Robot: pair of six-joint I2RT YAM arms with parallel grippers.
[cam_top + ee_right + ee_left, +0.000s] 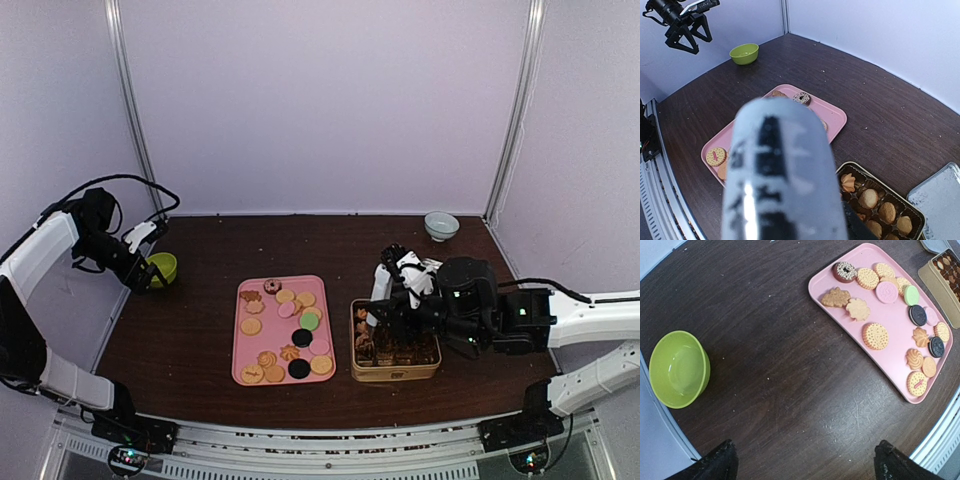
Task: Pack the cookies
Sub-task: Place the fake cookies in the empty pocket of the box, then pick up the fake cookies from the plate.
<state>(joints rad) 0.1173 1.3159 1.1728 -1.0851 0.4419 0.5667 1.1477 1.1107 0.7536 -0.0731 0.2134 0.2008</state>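
Dark desk (190, 330), mid-packing: left claw (143, 268) gaping by green bowl (162, 267), right claw (398, 285) over tin (395, 372), grip impossible to tell; calls next for fetching a cookie (251, 326) off the pink tray (892, 320).

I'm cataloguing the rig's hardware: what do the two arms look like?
Both have white links and black joints. A black cable loops above the left arm; small green lights dot the black wrist section of the right arm.

Left arm (40, 250) raised at far left, left gripper (690, 39) spread wide. Right arm (560, 315) stretched leftward, right gripper (385, 305) angled down, grip unclear.
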